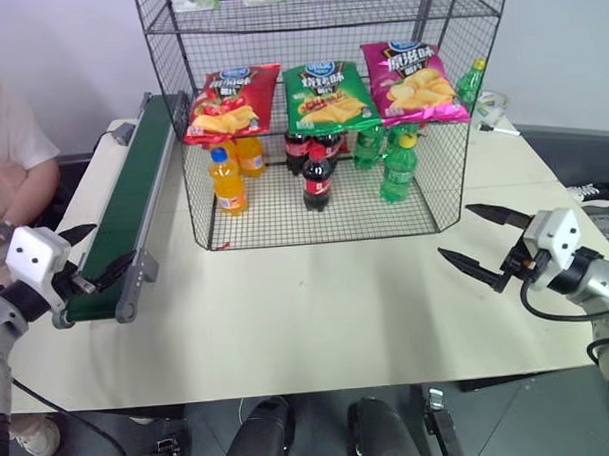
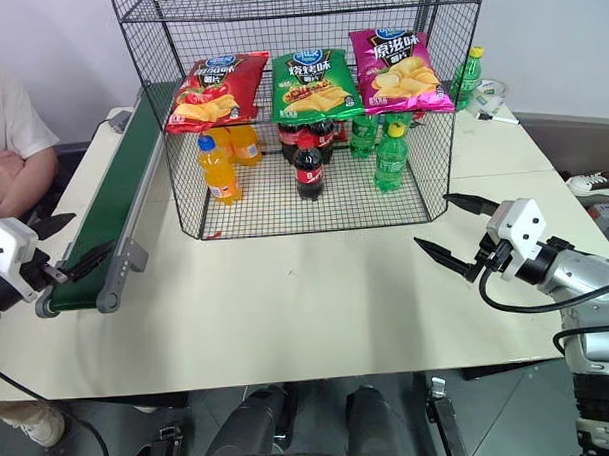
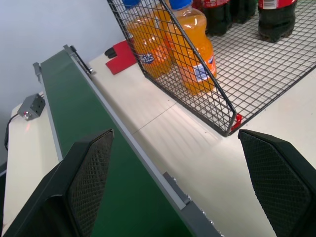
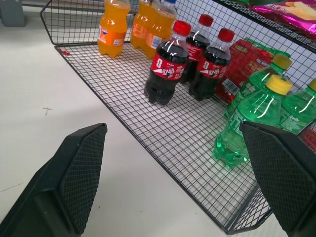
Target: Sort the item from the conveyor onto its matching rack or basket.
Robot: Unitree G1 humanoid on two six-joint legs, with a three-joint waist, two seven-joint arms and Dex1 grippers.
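Red crisp bag (image 1: 230, 103) sits on the wire rack (image 1: 314, 223) shelf, at 9 o'clock of the green bag (image 1: 326, 95). Light, crinkly, slippery, crushable; pinch a sealed edge. Conveyor (image 1: 133, 199) bare. My left fingers (image 3: 89, 187) and right fingers (image 4: 81, 173) spread wide, empty.

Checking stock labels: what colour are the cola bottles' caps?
Red caps on the cola bottles, clearest in the right wrist view.

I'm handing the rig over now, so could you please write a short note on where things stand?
Left gripper: open, empty, at the conveyor's near end.
Right gripper: open, empty, over the table right of the rack.
Red crisp bag: on the rack's middle shelf, beside the green bag and magenta bag.
Belt carries nothing.
Done: red bag looks sorted.
Left: nothing apparent; wait for another item.
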